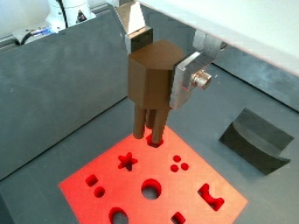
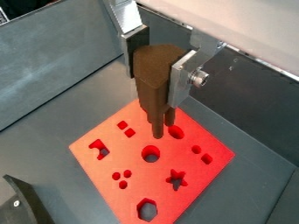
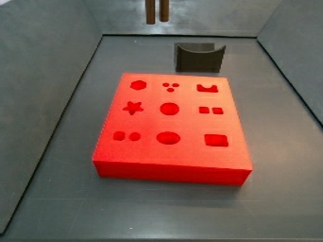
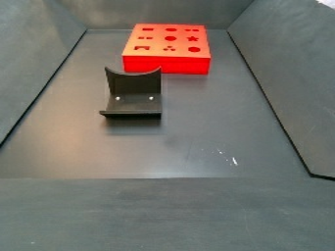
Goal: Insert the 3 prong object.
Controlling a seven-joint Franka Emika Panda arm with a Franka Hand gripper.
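The 3 prong object (image 1: 151, 87) fills both wrist views, clamped upright between the end effector's (image 2: 155, 74) silver plates, rods down, hanging above the red block (image 3: 171, 125). Its rod tips (image 3: 157, 10) show in a side view. The likely failure is misalignment: rods off the three-dot holes (image 1: 177, 162) would jam on the face. The dark grey curved block (image 4: 132, 93) sits apart on the table (image 4: 197, 137).
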